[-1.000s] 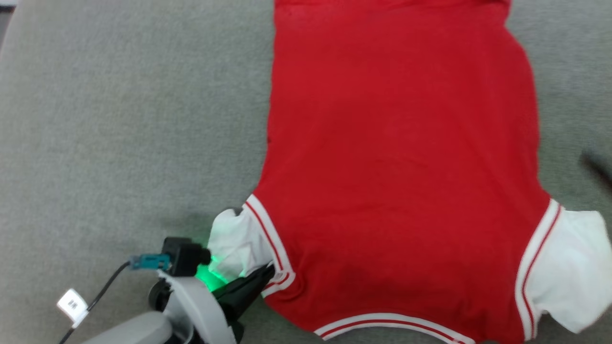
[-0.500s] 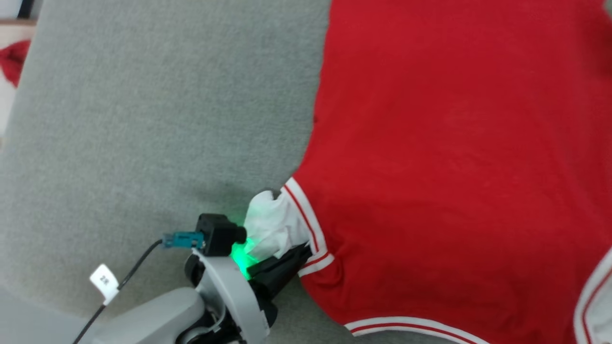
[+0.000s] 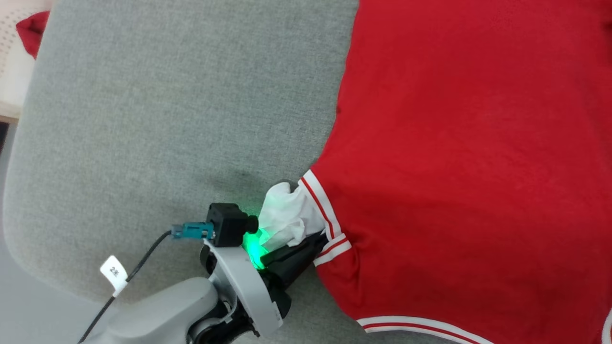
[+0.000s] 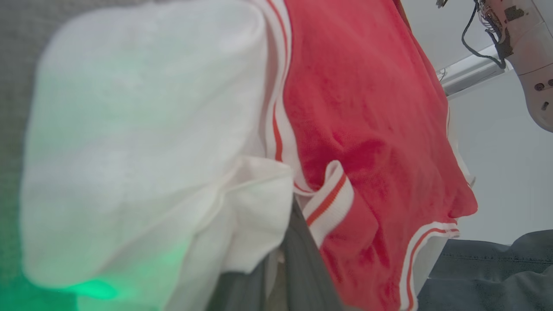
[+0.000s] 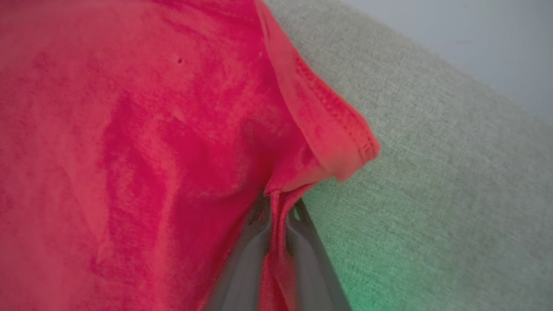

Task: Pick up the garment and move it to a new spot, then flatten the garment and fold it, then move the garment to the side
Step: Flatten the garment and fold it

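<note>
Garment (image 3: 454,167) spread on grey surface (image 3: 167,119) in head view, left gripper (image 3: 314,240) pinching its white sleeve (image 3: 287,215), left wrist view, sleeve bunched by striped trim (image 4: 328,203), right wrist view, right gripper (image 5: 280,205) squeezing the garment near its hem (image 5: 341,138)

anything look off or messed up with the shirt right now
On the jersey, the white sleeve is bunched in a crumpled wad at the left gripper instead of lying flat on the grey surface. A red cloth scrap sits beyond that surface's edge, upper left in the head view.
</note>
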Robot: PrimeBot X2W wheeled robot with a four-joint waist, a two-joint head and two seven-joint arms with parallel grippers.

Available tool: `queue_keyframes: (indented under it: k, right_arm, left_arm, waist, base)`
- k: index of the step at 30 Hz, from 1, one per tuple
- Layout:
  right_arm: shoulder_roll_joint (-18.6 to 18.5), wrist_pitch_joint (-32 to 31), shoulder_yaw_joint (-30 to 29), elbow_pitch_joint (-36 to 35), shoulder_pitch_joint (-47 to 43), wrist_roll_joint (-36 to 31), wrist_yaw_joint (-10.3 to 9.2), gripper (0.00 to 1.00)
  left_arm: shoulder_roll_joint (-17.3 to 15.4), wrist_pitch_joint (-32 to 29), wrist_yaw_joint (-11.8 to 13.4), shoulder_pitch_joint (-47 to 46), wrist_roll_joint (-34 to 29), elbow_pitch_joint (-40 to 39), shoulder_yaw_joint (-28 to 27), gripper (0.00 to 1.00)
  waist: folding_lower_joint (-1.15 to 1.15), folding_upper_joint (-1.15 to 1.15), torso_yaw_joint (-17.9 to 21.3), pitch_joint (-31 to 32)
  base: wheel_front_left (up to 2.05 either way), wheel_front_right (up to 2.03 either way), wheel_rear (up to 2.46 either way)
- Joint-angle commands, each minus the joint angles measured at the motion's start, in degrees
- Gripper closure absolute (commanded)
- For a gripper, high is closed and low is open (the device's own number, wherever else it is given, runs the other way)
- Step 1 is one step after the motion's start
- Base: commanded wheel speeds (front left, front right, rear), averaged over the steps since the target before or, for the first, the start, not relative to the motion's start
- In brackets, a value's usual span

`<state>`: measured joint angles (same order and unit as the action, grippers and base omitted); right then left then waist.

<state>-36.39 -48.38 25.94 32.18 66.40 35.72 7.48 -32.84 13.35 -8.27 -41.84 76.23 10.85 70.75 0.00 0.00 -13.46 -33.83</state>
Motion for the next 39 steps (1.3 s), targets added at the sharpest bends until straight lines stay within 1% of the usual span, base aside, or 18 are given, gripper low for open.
queue_keyframes:
  k: [1, 5, 7, 10, 13, 16, 21, 23, 24, 27, 32, 36, 37, 38, 39]
  right_arm:
    - [-0.02, 0.30, 1.11, 1.77, -2.70, 1.13, 0.01, 1.00]
    - [-1.06, 3.62, 1.64, -0.09, -4.90, 5.69, 0.01, 1.00]
    - [-2.97, 4.92, 2.25, -2.51, -7.30, 7.76, 0.01, 1.00]
    - [-6.91, 6.21, 2.69, -7.47, -12.24, 11.16, 0.01, 1.00]
    - [-9.99, 7.03, 1.39, -13.22, -19.47, 15.72, 0.01, 1.00]
    - [-13.70, 7.15, 0.45, -18.92, -28.36, 18.63, -0.01, 1.00]
    - [-16.53, 7.57, -2.45, -27.23, -44.20, 22.22, -0.01, 1.00]
    - [-16.69, 7.91, -3.46, -30.18, -50.49, 22.26, -0.01, 1.00]
    - [-16.69, 7.91, -3.46, -30.18, -50.49, 22.26, -0.01, 1.00]
    - [-15.25, 7.98, -5.16, -34.24, -58.77, 22.01, -0.01, 1.00]
    - [-10.68, 6.23, -5.54, -39.41, -68.48, 19.25, -0.01, 1.00]
    - [-6.99, 5.87, -6.01, -40.73, -70.39, 15.68, -0.01, 1.00]
    - [-6.14, 6.43, -6.75, -41.01, -70.15, 14.65, -0.01, 0.85]
    - [-5.49, 6.98, -7.75, -41.28, -69.72, 13.70, -0.02, 0.17]
    - [-5.14, 7.27, -8.80, -41.81, -69.32, 12.99, -0.02, 0.00]
  left_arm:
    - [2.48, -0.85, 1.46, 0.18, 1.91, 5.43, 0.63, 1.00]
    - [0.44, 0.01, 1.45, 1.38, 2.76, 5.44, 0.10, 1.00]
    - [-0.46, 0.41, 1.45, 2.17, 3.18, 5.44, -0.11, 1.00]
    - [-1.60, 0.82, 1.43, 3.24, 3.63, 5.20, -0.81, 1.00]
    - [-2.61, 1.24, 1.30, 4.64, 3.59, 4.95, -1.75, 1.00]
    - [-3.75, 1.47, 1.24, 6.21, 3.67, 4.65, -3.04, 1.00]
    - [-5.10, 1.68, 1.07, 8.17, 3.13, 3.96, -5.60, 1.00]
    - [-5.34, 1.72, 0.99, 8.78, 2.39, 3.71, -6.43, 1.00]
    - [-5.34, 1.72, 0.99, 8.78, 2.39, 3.71, -6.43, 1.00]
    - [-5.47, 1.74, 0.89, 9.52, 1.66, 3.40, -7.73, 1.00]
    - [-5.44, 1.76, 1.10, 10.49, 0.54, 2.72, -9.03, 1.00]
    - [-5.24, 1.74, 1.43, 10.48, -0.07, 2.39, -9.07, 1.00]
    - [-5.20, 1.74, 1.49, 10.45, -0.13, 2.33, -9.03, 1.00]
    - [-5.22, 1.71, 1.50, 10.40, -0.21, 2.26, -8.99, 1.00]
    - [-5.26, 1.67, 1.61, 10.33, -0.31, 2.15, -8.96, 1.00]
  waist:
    - [0.00, 0.00, 1.32, 1.57]
    - [0.00, 0.00, 3.18, 4.31]
    - [0.00, 0.00, 4.24, 5.94]
    - [0.00, 0.00, 5.73, 8.12]
    - [0.00, 0.00, 7.50, 10.31]
    - [0.00, 0.00, 9.33, 11.96]
    - [0.00, 0.00, 11.82, 13.42]
    - [0.00, 0.00, 12.35, 13.59]
    - [0.00, 0.00, 12.35, 13.59]
    - [0.00, 0.00, 12.92, 13.64]
    - [0.00, 0.00, 13.43, 13.47]
    - [0.00, 0.00, 13.66, 13.26]
    - [0.00, 0.00, 13.68, 13.24]
    - [0.00, 0.00, 13.68, 13.22]
    - [0.00, 0.00, 13.66, 13.21]
  base:
    - [0.00, 0.00, 0.00]
    - [0.00, 0.00, 0.00]
    - [0.00, 0.00, 0.00]
    - [0.00, 0.00, 0.00]
    - [0.00, 0.00, 0.00]
    - [0.00, 0.00, 0.00]
    - [0.00, 0.00, 0.00]
    - [0.00, 0.00, 0.00]
    - [0.00, 0.00, 0.00]
    - [0.00, 0.00, 0.00]
    - [0.00, 0.00, 0.00]
    - [0.00, 0.00, 0.00]
    - [0.00, 0.00, 0.00]
    - [0.00, 0.00, 0.00]
    - [0.00, 0.00, 0.00]
